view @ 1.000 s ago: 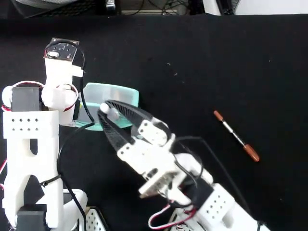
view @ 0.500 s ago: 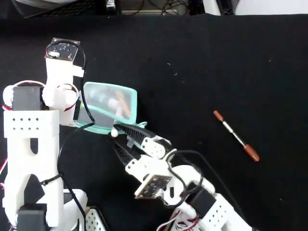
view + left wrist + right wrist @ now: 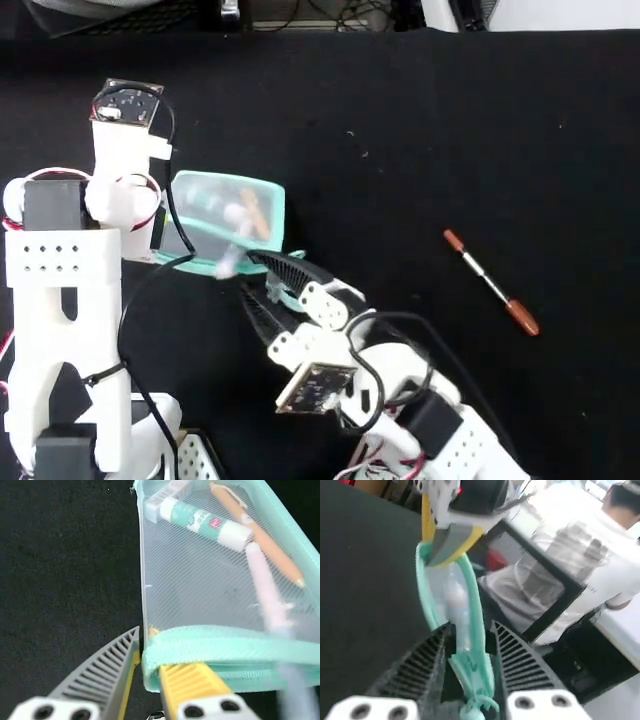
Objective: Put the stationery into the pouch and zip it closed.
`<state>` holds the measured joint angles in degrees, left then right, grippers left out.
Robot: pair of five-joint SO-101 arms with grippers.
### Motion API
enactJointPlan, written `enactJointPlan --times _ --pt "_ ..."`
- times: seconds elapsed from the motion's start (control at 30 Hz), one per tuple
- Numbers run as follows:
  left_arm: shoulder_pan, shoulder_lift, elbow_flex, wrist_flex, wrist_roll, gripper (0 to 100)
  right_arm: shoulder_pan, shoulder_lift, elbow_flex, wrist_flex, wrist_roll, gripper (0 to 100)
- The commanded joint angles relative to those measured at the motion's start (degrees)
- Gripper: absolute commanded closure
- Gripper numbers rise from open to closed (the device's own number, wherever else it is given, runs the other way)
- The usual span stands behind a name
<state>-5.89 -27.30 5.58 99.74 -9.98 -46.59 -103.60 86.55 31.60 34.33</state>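
A teal mesh pouch (image 3: 215, 200) lies at the left of the black table, its open mouth toward the front. My left gripper (image 3: 145, 655) is shut on a corner of the pouch's teal rim (image 3: 210, 642). Inside the pouch (image 3: 200, 580) lie a green-and-white tube (image 3: 200, 517), an orange pen (image 3: 260, 532) and a white pen (image 3: 265, 587), which slants out over the rim. My right gripper (image 3: 262, 285) is open just in front of the mouth, with the teal rim (image 3: 477, 625) between its fingers. Another orange pen (image 3: 490, 282) lies alone at the right.
The left arm's white body (image 3: 60, 300) stands along the table's left side, beside the pouch. Dark table (image 3: 400, 150) stretches behind and to the right of the pouch. In the right wrist view a person sits beyond the table.
My right gripper drew back from over the pouch toward the front and let go of the white pen, which now lies partly inside. The pouch's contents have come into sight.
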Motion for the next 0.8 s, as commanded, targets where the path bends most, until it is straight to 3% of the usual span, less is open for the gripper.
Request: enactJointPlan --times 0.0,0.17,0.43,0.53,0.77 --pt "0.13 -0.26 -1.01 0.53 -0.62 97 0.79 -6.55 -6.81 5.63 0.18 88.5" --pt "0.13 -0.26 -1.01 0.53 -0.62 97 1.67 2.51 -12.26 6.95 0.09 88.5" --pt "0.13 -0.44 -1.19 0.53 -0.62 97 8.18 36.09 -31.6 8.88 -6.68 88.4" --pt "0.13 -0.18 -3.3 0.53 -0.62 97 9.93 42.86 -40.04 15.38 -8.53 88.4" --pt "0.13 0.79 -12.88 0.79 -0.09 97 16.09 41.98 -53.93 34.02 -10.46 88.2"
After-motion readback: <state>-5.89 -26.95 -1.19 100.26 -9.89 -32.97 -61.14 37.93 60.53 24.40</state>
